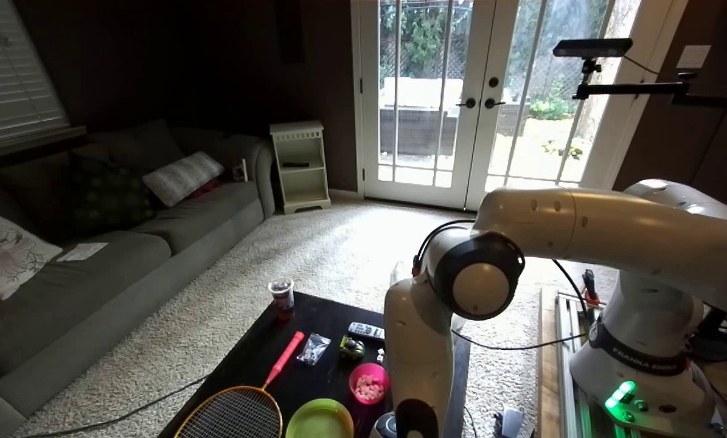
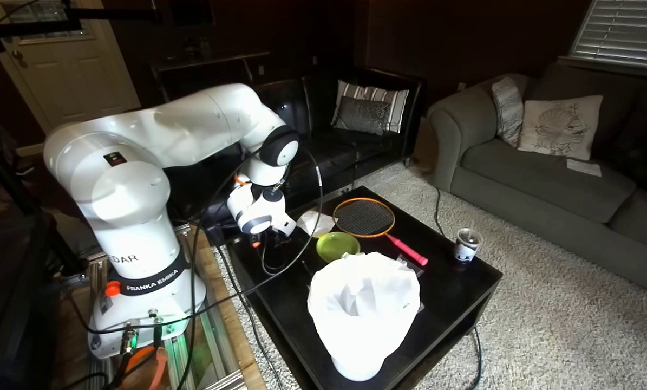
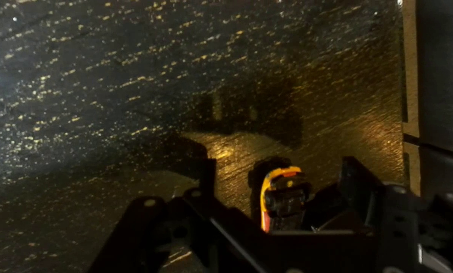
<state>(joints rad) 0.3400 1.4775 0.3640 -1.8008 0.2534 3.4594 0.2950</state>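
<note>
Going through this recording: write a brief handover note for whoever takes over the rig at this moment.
Gripper: open, nothing gripped; jaws stand on either side of a small yellow-and-black toy.
Where: the toy appears to lie on the dark table. Also on the table, from the exterior views: a green plate, a pink bowl, a racket and a white-lined bin.
Done: the gripper is in place around the toy.
Left: jaws not yet closed on it; it is not lifted.

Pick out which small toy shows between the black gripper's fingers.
The black toy edged in yellow; the green toy sits elsewhere, near the grey remote.
</note>
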